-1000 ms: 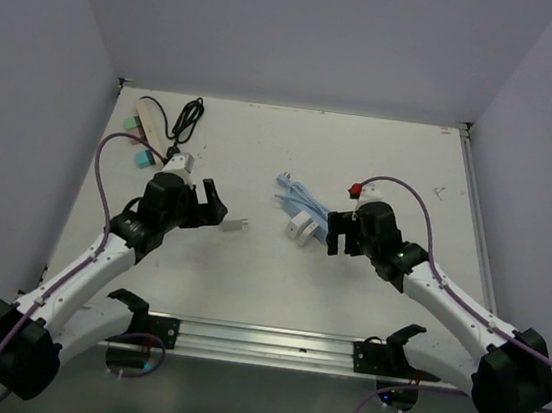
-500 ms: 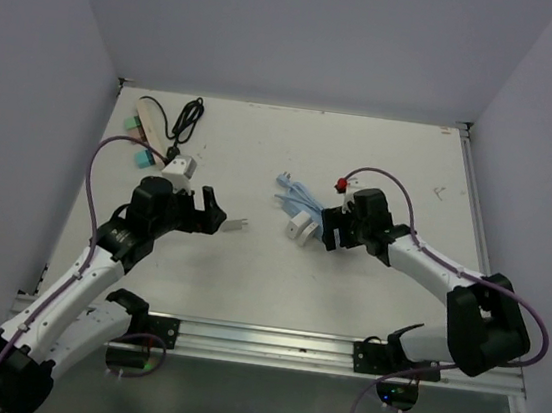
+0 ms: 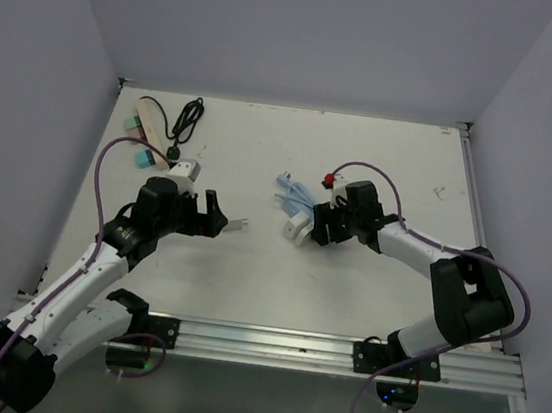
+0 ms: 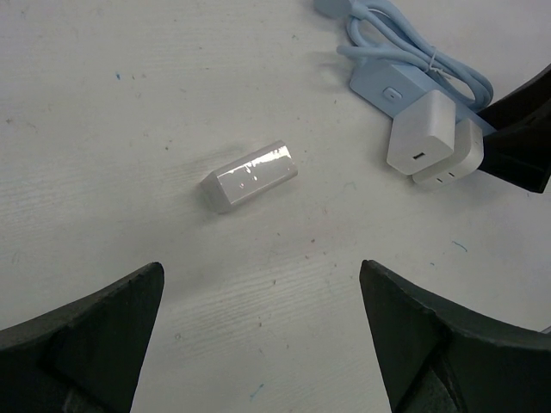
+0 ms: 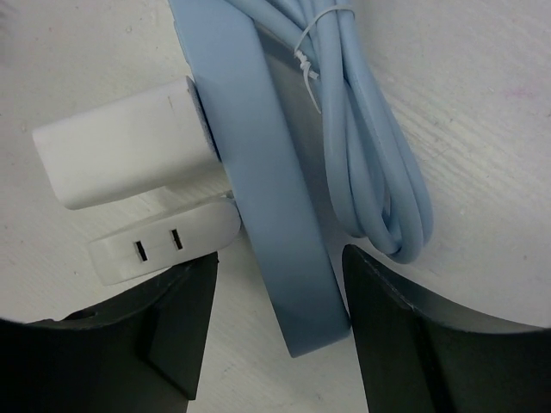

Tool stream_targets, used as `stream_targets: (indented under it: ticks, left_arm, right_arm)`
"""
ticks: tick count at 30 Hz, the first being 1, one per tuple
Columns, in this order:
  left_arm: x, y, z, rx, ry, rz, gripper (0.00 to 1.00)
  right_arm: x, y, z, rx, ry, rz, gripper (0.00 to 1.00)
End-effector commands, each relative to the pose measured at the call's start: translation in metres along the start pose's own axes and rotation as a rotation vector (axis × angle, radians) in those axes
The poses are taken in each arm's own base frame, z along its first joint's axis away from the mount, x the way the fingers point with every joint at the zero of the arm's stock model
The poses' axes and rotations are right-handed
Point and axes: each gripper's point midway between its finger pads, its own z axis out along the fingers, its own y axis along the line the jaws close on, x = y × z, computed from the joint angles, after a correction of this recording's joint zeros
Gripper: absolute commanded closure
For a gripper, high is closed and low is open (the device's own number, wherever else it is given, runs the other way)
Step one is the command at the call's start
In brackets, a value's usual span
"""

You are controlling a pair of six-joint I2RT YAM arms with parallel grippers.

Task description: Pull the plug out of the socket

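From above, the left arm reaches toward the table's middle. The left gripper has its jaws spread wide and holds nothing, just short of a small white block. The right arm folds sharply inward, and the right gripper is at the white plug beside the blue power strip.

In the left wrist view, the wide-apart fingers frame the block, with the plug farther off.

In the right wrist view, the half-open jaws straddle the strip's end. One finger is against it and a gap shows at the other, so nothing is clamped. The plug sits in the strip's side, with a flat adapter below it and a coiled cable opposite.
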Motion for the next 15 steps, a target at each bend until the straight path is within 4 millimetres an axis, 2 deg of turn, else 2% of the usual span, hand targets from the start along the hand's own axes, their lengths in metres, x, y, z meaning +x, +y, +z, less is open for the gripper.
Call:
stream_targets:
  ticks: [1, 9, 13, 15]
  left_arm:
    - [-0.009, -0.004, 0.0, 0.018, -0.033, -0.006, 0.01]
    - [-0.004, -0.014, 0.003, 0.075, -0.021, -0.049, 0.02]
    - [-0.001, -0.018, 0.011, 0.091, -0.001, -0.042, 0.03]
    - [-0.005, -0.025, 0.015, 0.099, -0.007, -0.024, 0.03]
  right_arm:
    - [-0.014, 0.012, 0.005, -0.069, -0.021, 0.019, 0.37]
    - [0.006, 0.015, 0.009, -0.083, 0.005, 0.087, 0.4]
    - [0.013, 0.017, 0.011, -0.096, 0.016, 0.095, 0.52]
    - [0.019, 0.018, 0.01, -0.102, 0.024, 0.107, 0.53]
